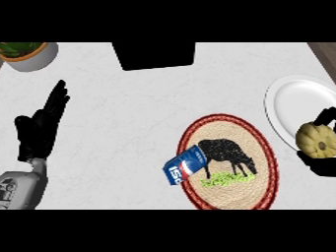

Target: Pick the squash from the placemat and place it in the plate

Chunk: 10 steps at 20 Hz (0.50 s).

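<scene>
A pale yellow ribbed squash (318,139) is held over the lower edge of the white plate (298,101) at the right. My right hand (335,168) is curled round it, with fingers (333,116) above and the thumb below. The round woven placemat (232,162) with a red rim and a black cow picture lies left of the plate, and no squash is on it. My left hand (41,125) rests open at the left, fingers pointing up and away, with nothing in it.
A blue soda can (184,166) lies on its side on the placemat's left edge. A potted plant (25,53) stands at the back left corner. A black box (156,55) sits at the back middle. Dark wood borders the counter at both sides.
</scene>
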### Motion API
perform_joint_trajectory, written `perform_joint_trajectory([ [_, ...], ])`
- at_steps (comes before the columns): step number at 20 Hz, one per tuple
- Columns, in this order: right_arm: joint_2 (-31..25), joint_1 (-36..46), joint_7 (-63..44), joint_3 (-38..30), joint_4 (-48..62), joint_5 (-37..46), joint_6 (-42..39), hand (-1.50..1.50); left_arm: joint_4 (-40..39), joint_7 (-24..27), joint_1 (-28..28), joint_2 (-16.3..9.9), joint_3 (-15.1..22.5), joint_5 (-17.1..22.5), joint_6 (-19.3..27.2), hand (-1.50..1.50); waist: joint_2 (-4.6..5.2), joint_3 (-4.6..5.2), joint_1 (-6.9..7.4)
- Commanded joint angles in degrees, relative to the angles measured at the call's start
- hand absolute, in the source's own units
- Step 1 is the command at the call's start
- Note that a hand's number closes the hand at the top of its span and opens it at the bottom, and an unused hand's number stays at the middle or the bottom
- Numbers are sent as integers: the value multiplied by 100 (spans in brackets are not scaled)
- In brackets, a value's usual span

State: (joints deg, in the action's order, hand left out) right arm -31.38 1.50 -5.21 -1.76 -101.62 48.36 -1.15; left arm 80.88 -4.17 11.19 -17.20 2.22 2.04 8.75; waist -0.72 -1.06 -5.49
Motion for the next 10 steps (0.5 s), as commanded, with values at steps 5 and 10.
perform_joint_trajectory([
  [5, -812, 111, 2425, -1589, 836, -2570, -554, 150, 106, 14, 19, 4, 81, 14, -109, 0, 47, 38, 177],
  [10, -1700, 270, 3906, -2337, 2501, -3508, -1682, 150, 190, -39, 104, -10, 178, -4, -227, 0, 119, 64, 547],
])
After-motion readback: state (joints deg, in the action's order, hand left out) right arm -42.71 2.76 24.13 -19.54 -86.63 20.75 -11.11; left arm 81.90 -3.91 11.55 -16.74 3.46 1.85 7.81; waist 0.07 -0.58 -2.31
